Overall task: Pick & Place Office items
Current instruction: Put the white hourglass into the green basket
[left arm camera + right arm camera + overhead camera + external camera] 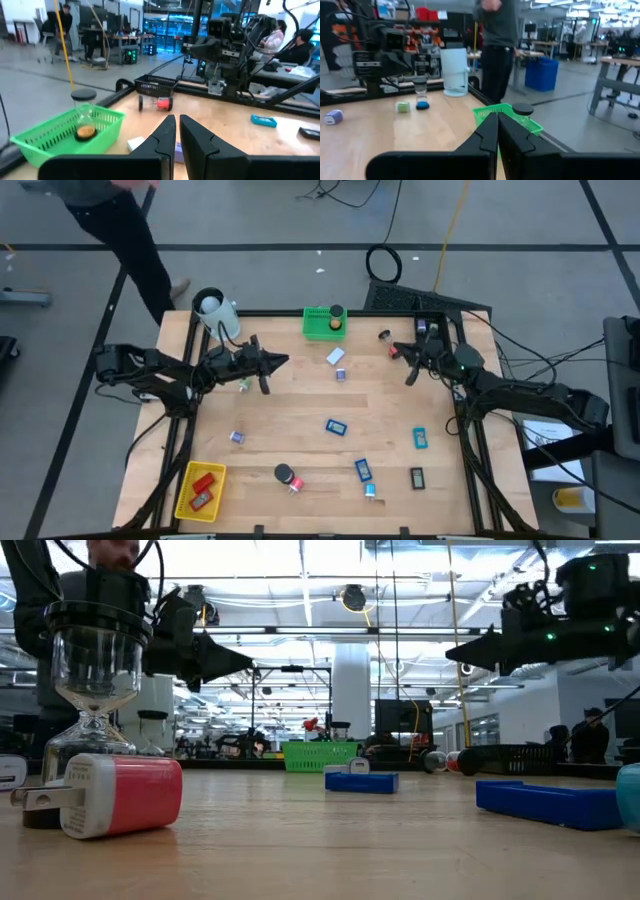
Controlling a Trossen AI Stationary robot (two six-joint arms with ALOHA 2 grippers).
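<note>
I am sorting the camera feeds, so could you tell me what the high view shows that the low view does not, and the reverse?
Only the high view shows the yellow basket holding red pieces, and the teal block. Only the low view shows the room's ceiling lights and the red-and-white plug up close. Both show the green basket, the left hand and the right hand, each raised and shut.

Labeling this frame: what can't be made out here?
- Green basket: contents under the black-lidded jar are unclear, high view; the basket's mesh blurs them in the left wrist view.
- Yellow basket: its red pieces are too small to identify, high view.
- White-and-red block: cut by nothing, but it hides the table behind it, low view.
- Teal piece: cut off by the picture's edge, low view.
</note>
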